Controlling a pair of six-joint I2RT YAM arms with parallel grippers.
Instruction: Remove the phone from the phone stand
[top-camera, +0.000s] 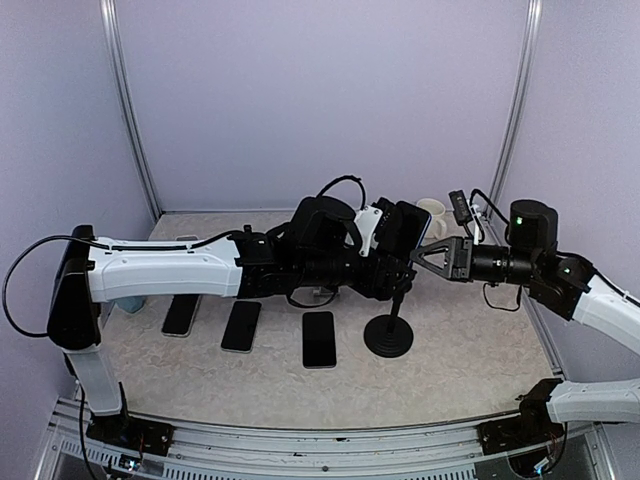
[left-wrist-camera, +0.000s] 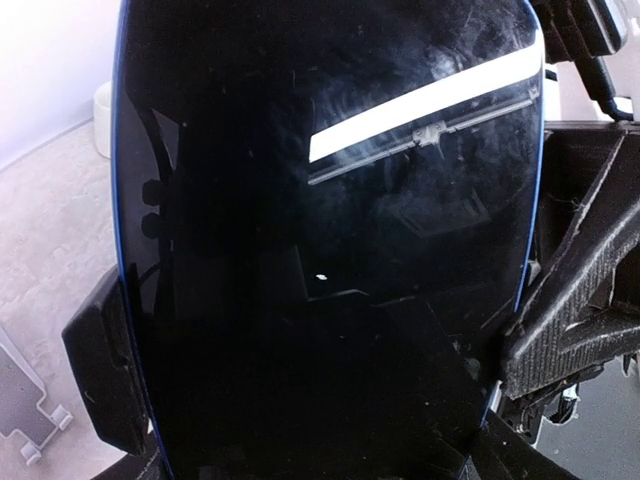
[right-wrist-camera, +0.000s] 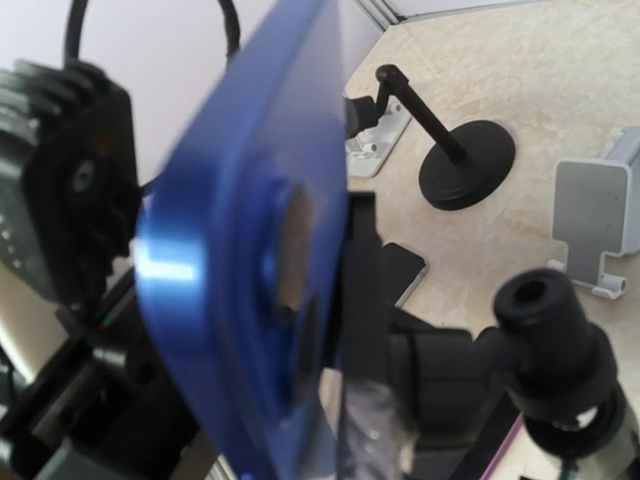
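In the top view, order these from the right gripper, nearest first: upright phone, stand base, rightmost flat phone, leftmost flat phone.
1. The upright phone, right beside the right gripper.
2. The stand base, on the table below it.
3. The rightmost flat phone, left of the base.
4. The leftmost flat phone, far left.

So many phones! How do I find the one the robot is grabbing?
Look above the black stand with the round base, right of the table's middle. The phone is held up there. It alone is upright, with a blue back; the other three phones lie flat.
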